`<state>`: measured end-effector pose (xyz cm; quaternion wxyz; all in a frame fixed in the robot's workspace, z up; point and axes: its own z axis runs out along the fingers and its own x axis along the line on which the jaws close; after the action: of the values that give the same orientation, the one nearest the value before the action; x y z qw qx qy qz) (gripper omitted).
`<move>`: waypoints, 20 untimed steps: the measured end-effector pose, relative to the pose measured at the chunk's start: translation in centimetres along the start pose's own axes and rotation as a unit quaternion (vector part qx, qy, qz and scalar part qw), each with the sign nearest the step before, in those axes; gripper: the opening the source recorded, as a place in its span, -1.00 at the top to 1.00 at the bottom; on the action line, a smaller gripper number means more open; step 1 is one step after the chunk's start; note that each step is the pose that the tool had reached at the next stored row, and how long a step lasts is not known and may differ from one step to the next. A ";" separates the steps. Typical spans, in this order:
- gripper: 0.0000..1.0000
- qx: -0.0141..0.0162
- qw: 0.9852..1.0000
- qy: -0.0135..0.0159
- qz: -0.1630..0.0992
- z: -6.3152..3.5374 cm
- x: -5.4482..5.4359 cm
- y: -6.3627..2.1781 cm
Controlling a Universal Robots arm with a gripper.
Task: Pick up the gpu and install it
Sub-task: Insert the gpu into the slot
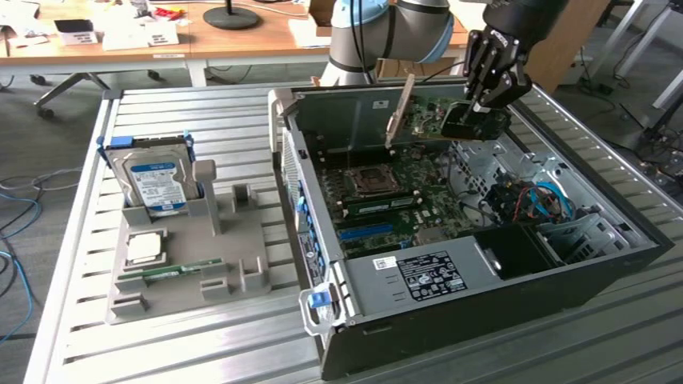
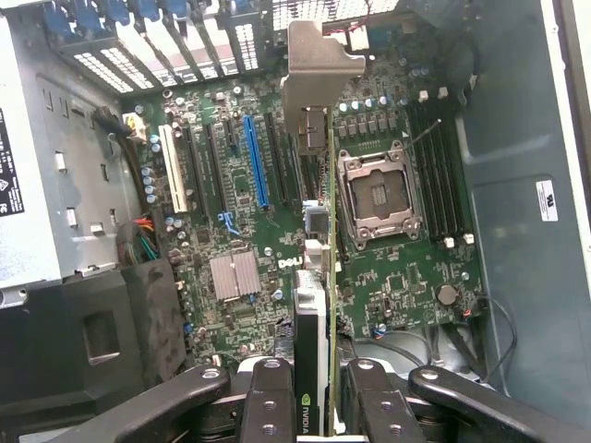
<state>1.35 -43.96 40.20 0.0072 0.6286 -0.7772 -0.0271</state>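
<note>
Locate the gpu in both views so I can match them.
Exterior view: gpu held by the claw above the open case, upper middle.
Wrist view: gpu edge-on in the claw's grip, over the motherboard.
Shared landmark: the CPU socket on the motherboard.

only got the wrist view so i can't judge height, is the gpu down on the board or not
Observer: No. In the exterior view the gpu hangs in the gripper above the motherboard, apart from it.
Operator: is the card level
Observer: It stands on edge. Its silver bracket is tilted, with the top leaning toward the exterior view's right.
Operator: anything sitting outside the case
Observer: A hard drive stands upright in a grey holder, to the exterior view's left of the case.
</note>
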 end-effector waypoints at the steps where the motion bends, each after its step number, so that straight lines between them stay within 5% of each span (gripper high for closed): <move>1: 0.47 0.000 1.000 0.000 0.000 0.00 0.0 0.00; 12: 0.47 -0.001 1.000 0.001 -0.024 0.00 0.0 0.00; 20: 0.47 -0.002 0.997 0.004 -0.072 0.00 0.0 0.00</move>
<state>1.35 -43.95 40.20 0.0091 0.6830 -0.7298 -0.0265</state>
